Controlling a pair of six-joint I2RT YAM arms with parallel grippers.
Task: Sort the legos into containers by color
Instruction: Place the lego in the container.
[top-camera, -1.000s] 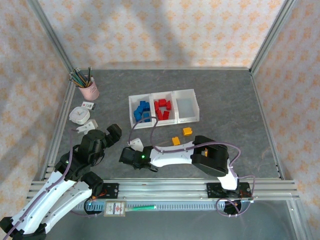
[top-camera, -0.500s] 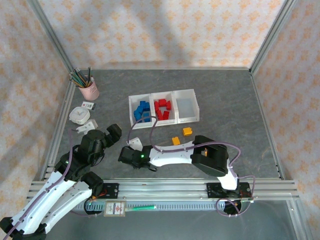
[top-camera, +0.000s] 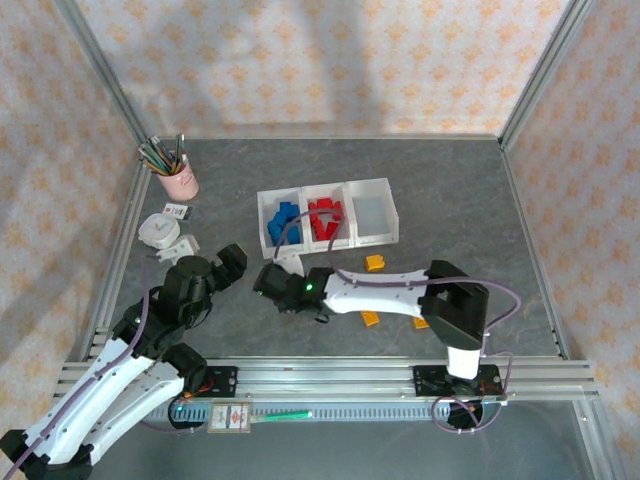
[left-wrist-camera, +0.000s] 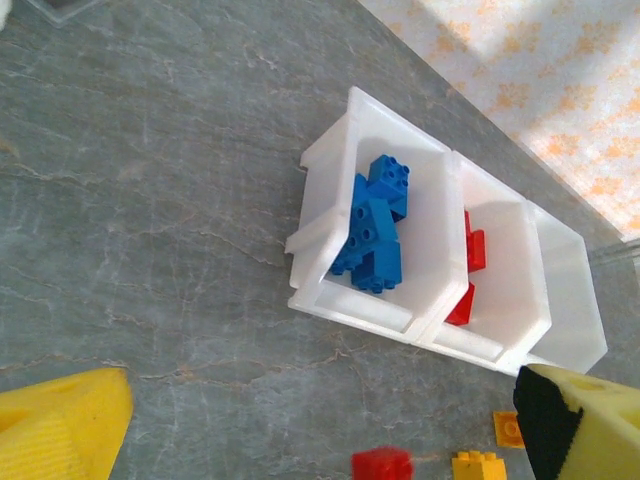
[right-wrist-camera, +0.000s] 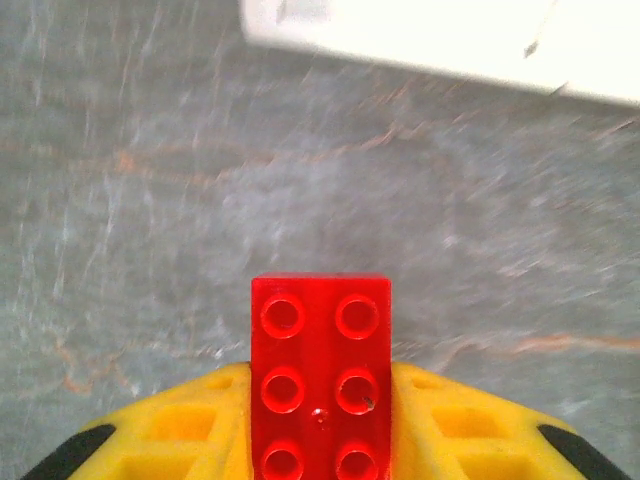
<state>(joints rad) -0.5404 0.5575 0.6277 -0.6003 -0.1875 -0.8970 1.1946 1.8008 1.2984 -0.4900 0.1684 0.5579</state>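
Overhead view first: left claw (top-camera: 230, 262) hangs over the grey table (top-camera: 450, 180) on the left side, and its jaws are spread wide with nothing between them. The right arm is stretched across to the left. The right claw (top-camera: 284, 266) sits just in front of the row of bins (top-camera: 375, 238), by the near corner of the left-hand bin, though from up here its grip cannot be made out. Blue bricks (top-camera: 285, 222) fill the left bin and red bricks (top-camera: 326, 217) the middle one. On the open table, one orange brick (top-camera: 375, 263) lies in front of the bins and a second orange brick (top-camera: 369, 318) lies closer to the arm bases, right beside the right arm. The pink cup (top-camera: 180, 183) of pencils stands well off at the far left.

Over to the left wrist camera: both yellow fingers (left-wrist-camera: 60, 430) sit at the bottom corners, far apart, with bare table between them. The three bins run diagonally ahead, blue pile nearest, red next. A red block (left-wrist-camera: 382, 465) shows at the bottom edge, and whether it rests on the table cannot be told from here. Two orange pieces (left-wrist-camera: 480, 466) lie just to its right.

Now the right wrist camera: the claw is pinching a red brick (right-wrist-camera: 320, 380), two studs wide, studs facing the lens, squeezed between the yellow pads (right-wrist-camera: 190, 435). The brick is held above the grey table, with a white bin wall blurred across the top of the view.
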